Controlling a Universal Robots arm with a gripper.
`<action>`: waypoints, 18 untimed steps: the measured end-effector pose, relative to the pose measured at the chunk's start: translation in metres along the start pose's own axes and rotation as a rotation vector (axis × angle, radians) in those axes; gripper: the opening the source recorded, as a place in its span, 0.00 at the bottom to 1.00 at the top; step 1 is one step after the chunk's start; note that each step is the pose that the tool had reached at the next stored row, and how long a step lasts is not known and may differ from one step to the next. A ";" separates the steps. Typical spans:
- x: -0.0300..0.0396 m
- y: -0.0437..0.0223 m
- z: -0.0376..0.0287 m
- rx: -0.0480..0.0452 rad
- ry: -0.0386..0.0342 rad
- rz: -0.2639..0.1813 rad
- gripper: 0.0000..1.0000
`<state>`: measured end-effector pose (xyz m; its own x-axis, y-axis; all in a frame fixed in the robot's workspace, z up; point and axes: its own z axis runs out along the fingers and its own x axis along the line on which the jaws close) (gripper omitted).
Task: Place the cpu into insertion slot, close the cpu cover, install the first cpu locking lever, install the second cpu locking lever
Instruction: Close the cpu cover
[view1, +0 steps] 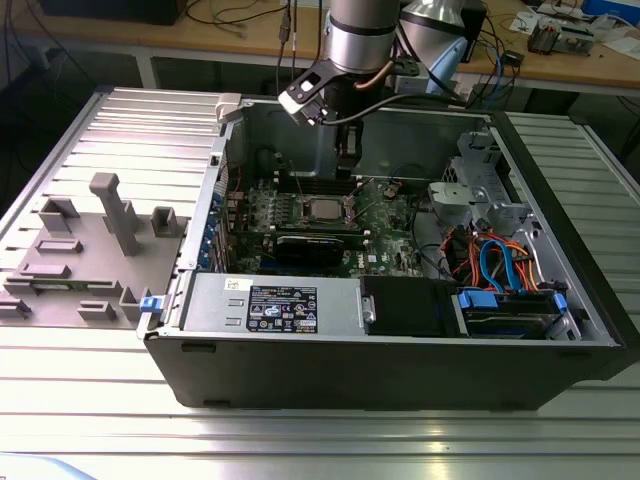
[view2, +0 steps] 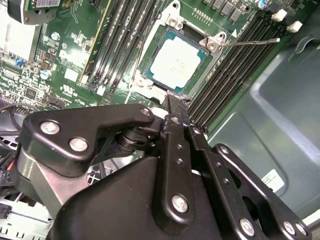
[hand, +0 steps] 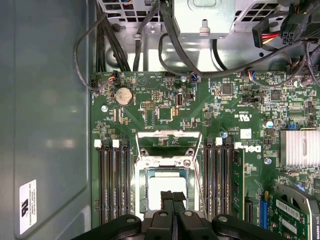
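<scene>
Already the cpu (hand: 160, 182) lies flat in the slot (hand: 141, 200), its silver top bare in both wrist views. The cover (hand: 169, 134) looks raised at one end of the slot. The gripper (hand: 173, 196) hangs just over the cpu's edge, fingers pressed together on nothing. A thin lever (view2: 250, 42) juts out beside the slot. Memory slots (hand: 112, 185) flank it inside the case (view1: 400, 370).

Ribbed silver metal table (view1: 90, 400), even overhead light, soft glare. Grey moulded fixture plate (view1: 90, 250) lies at the table's edge on the exterior view's left. Beyond the far edge, wooden workbench (view1: 250, 45) strewn with cables (view1: 235, 15).
</scene>
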<state>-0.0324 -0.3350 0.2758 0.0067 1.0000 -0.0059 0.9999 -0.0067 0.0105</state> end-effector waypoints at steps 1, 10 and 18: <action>0.0000 0.0004 0.0000 0.0000 0.0000 0.000 0.11; 0.0000 0.0030 0.0001 0.0000 0.0001 0.000 0.11; 0.0000 0.0046 0.0001 0.0000 0.0000 0.000 0.11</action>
<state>-0.0278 -0.3350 0.2758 0.0066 1.0000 -0.0059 0.9999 -0.0065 0.0105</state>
